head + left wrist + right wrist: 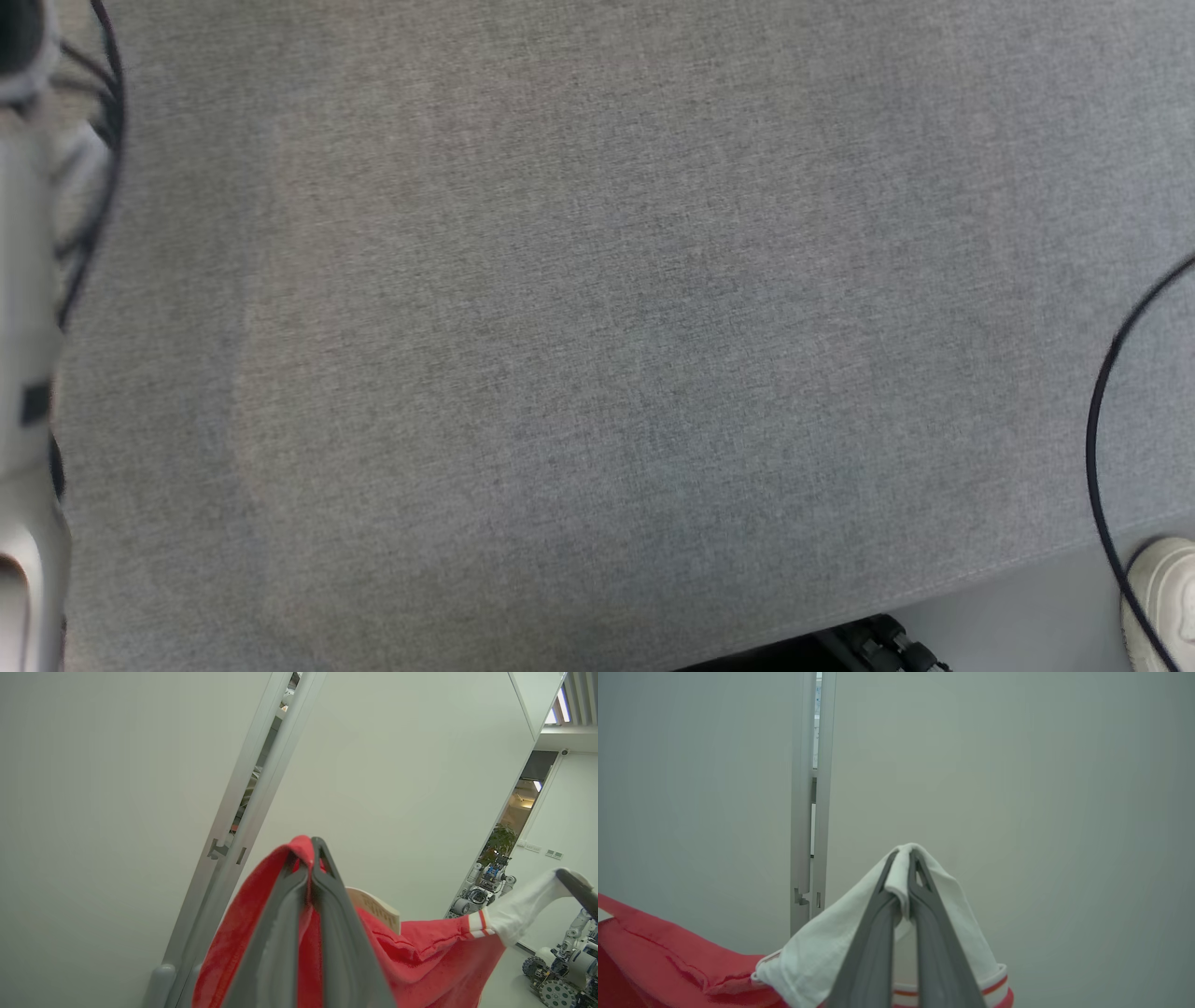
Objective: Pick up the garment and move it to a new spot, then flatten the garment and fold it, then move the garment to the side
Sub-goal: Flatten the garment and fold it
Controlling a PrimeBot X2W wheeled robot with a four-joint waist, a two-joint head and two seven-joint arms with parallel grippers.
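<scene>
One at a time: pinching a red fold of the single garment (420, 956) with the left tool (311, 851), fingers pressed together on it, centre of the left wrist frame. Clamping its one white sleeve (817, 952) with the right tool (909, 853), centre of the right wrist frame. Holding it before two pale wall panels (1017, 788). Looking down on one grey bench (597, 327), one black cable (1100, 439) curving at right.

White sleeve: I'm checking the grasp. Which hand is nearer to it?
Right. The right hand is clamped on the white sleeve itself; the left hand pinches the red body, a stretch of cloth away.
</scene>
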